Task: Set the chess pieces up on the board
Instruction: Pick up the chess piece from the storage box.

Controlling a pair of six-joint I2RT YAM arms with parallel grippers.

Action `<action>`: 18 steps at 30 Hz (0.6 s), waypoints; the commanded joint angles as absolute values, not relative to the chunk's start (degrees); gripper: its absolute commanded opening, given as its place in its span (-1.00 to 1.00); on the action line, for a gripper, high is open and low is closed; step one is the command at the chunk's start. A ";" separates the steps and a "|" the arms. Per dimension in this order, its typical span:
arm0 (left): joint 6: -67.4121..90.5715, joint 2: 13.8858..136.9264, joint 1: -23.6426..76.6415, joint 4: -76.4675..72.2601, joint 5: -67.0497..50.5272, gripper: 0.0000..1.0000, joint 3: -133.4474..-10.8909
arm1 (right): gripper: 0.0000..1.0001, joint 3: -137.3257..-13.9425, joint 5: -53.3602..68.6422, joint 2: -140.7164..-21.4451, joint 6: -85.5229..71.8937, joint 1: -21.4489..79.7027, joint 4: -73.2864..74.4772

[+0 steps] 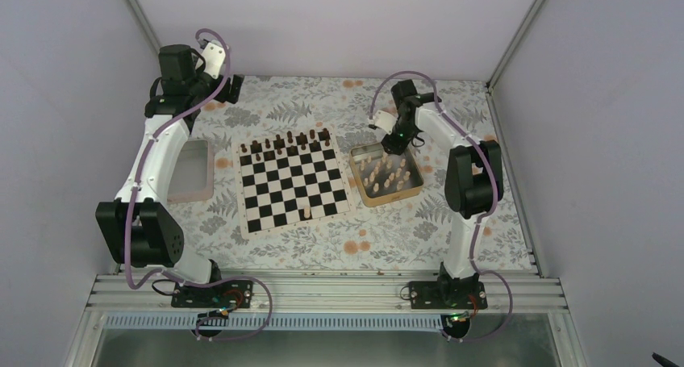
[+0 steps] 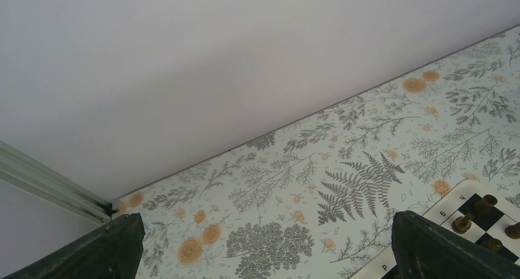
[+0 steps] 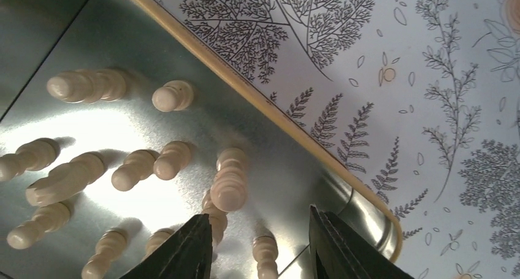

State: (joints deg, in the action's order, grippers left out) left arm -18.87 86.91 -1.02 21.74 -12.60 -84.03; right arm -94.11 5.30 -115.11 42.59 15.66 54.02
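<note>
The board [image 1: 282, 193] lies mid-table with dark pieces lined along its far rows and one light tan chess piece [image 1: 306, 213] standing near its front edge. Several more light chess pieces [image 1: 387, 176] stand in the gold tin tray [image 1: 390, 200] to the board's right. My right gripper [image 1: 395, 147] hovers over the tray's far part. In the right wrist view it [image 3: 260, 233] is open, with one small piece [image 3: 265, 257] between the fingers, touching neither, and a taller piece [image 3: 230, 184] just ahead. My left gripper [image 2: 263, 254] is open and empty at the far left, above bare cloth.
A pale pinkish-rimmed tray [image 1: 190, 196] sits left of the board. The tin's cream rim [image 3: 276, 116] runs close beside my right fingers. The board's far left corner [image 2: 457, 200] with dark pieces [image 2: 485, 203] shows by my left gripper. Walls enclose the back and sides.
</note>
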 commanded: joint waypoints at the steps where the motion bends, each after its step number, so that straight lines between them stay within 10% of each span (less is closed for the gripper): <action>1: -19.42 87.54 -1.15 21.54 -13.09 1.00 -84.46 | -0.16 -93.68 7.65 -114.70 43.05 15.56 55.11; 18: -19.51 87.68 -1.10 21.54 -12.58 1.00 -84.39 | -0.17 -95.70 9.02 -119.30 43.51 16.14 54.63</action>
State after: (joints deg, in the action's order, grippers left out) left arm -18.90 87.18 -1.02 21.76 -12.58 -84.03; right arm -94.04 7.53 -118.13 43.03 15.70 54.96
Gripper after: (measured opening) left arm 0.999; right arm 0.416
